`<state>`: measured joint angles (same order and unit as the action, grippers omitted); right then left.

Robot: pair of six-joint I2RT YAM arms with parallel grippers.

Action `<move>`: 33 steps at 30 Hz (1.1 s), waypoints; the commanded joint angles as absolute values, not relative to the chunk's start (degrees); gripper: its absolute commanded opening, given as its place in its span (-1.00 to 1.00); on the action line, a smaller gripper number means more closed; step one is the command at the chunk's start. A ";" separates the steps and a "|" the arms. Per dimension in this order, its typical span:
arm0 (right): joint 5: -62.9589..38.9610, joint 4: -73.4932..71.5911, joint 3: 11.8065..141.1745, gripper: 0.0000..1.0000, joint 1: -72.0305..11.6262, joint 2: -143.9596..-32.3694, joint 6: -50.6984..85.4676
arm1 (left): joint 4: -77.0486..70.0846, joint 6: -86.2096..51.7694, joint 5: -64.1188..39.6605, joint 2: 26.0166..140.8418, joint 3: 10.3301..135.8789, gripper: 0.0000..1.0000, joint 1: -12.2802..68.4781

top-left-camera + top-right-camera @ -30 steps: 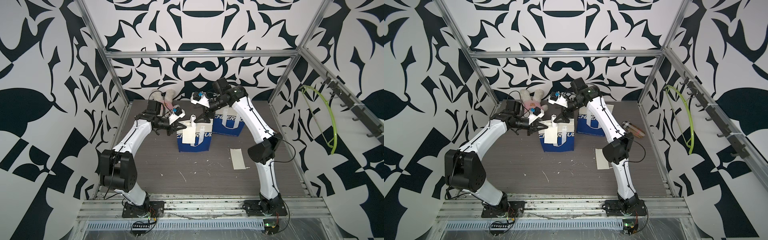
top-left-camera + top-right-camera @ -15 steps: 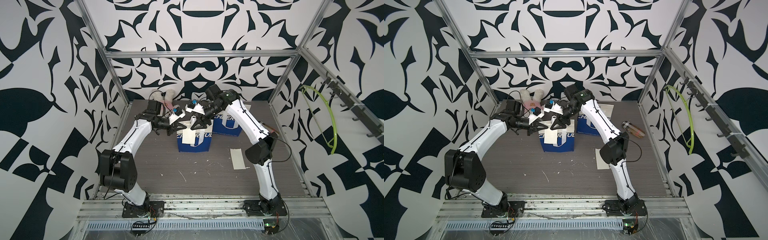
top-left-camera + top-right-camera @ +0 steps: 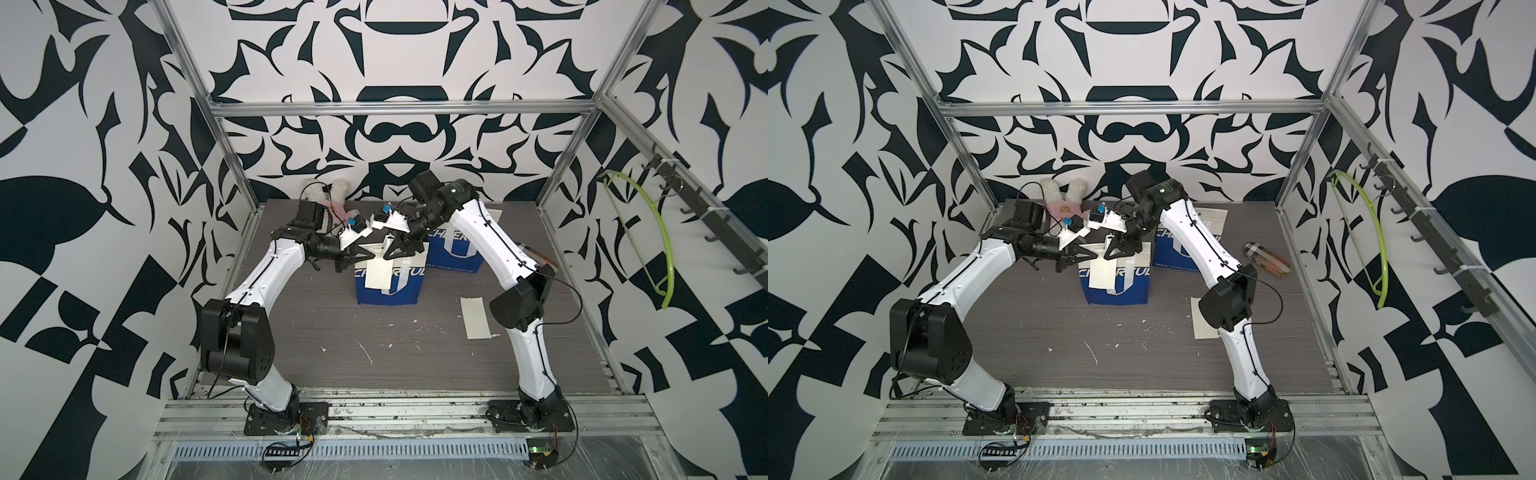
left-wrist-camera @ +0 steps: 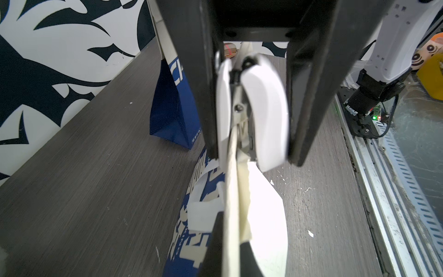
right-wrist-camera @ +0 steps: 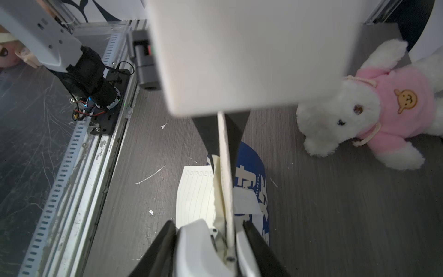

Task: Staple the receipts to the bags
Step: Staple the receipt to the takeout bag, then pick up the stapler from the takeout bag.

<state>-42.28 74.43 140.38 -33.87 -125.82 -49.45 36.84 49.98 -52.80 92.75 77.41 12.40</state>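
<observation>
The front bag stands mid-table, and a second bag stands behind it. One receipt hangs down the front bag's face. My left gripper is shut on the bag's top rim together with that receipt's top edge. My right gripper is shut on the white stapler, whose mouth straddles the same rim and receipt. Another receipt lies flat on the table, partly behind my right arm.
A white plush bunny in pink lies at the back left. At the right, a plaid pouch lies near the frame post. A green hose hangs on the right wall. Small white paper scraps dot the table's front.
My right gripper moved left to the front bag's rim, close to the left gripper. Its jaws narrowed onto the stapler. The left arm kept its grip and place.
</observation>
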 commanded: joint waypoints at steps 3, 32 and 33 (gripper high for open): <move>-40.86 77.24 139.94 -0.83 -34.85 -122.56 -50.29 | 39.55 50.62 -49.89 94.13 78.07 -1.00 12.30; 0.28 13.56 89.60 0.56 -42.99 -90.42 11.15 | 37.13 48.95 -49.48 93.25 76.27 -1.00 12.30; 0.96 13.90 89.88 0.56 -43.22 -91.08 12.83 | 37.09 48.95 -49.48 93.25 76.20 -1.00 12.37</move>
<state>-9.26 18.55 90.30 -41.34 -90.19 3.46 35.53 49.15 -52.03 92.88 77.45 12.60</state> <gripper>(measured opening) 0.783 0.056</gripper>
